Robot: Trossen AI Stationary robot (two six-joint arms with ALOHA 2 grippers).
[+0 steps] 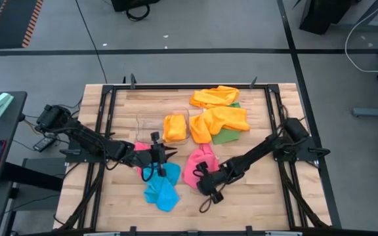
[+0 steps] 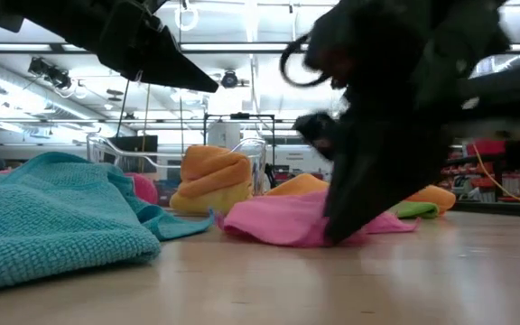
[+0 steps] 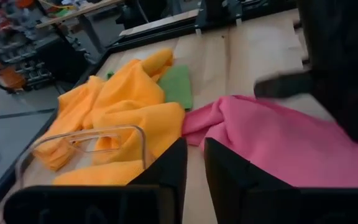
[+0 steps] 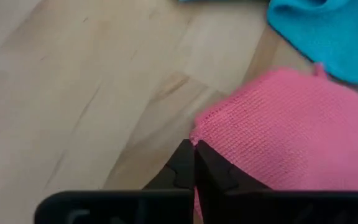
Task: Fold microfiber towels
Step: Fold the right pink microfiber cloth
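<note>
Progress was judged to be early: none of the loose towels was seen lying flat or squarely folded. A crumpled pink microfiber towel (image 1: 199, 165) lay near the middle of the wooden tabletop (image 1: 268, 196), toward its front edge. The right gripper (image 4: 194, 152) was found with its fingers pressed together at that towel's corner; the corner appeared pinched between them, though how much cloth was caught could not be told. A bunched blue microfiber towel (image 1: 161, 189) lay just beside the pink one, nearer the front edge. The left gripper (image 1: 157, 157) hung over the blue towel's far end with its fingers nearly together; whether cloth was held between them could not be told.

A folded-looking orange microfiber towel (image 1: 174, 127) was noted inside the clear plastic rectangular bin (image 1: 144, 123), so one piece was perhaps finished. Rumpled orange towels (image 1: 218, 111) were heaped toward the back edge, with a green microfiber towel (image 1: 227, 136) partly under them. A second scrap of pink (image 1: 140, 147) showed beside the left arm. All of these were judged still to be folded.

Obstructions: the blue towel lay close against the pink one, and little bare wood was left between the heap and the two grippers for spreading a cloth flat.
</note>
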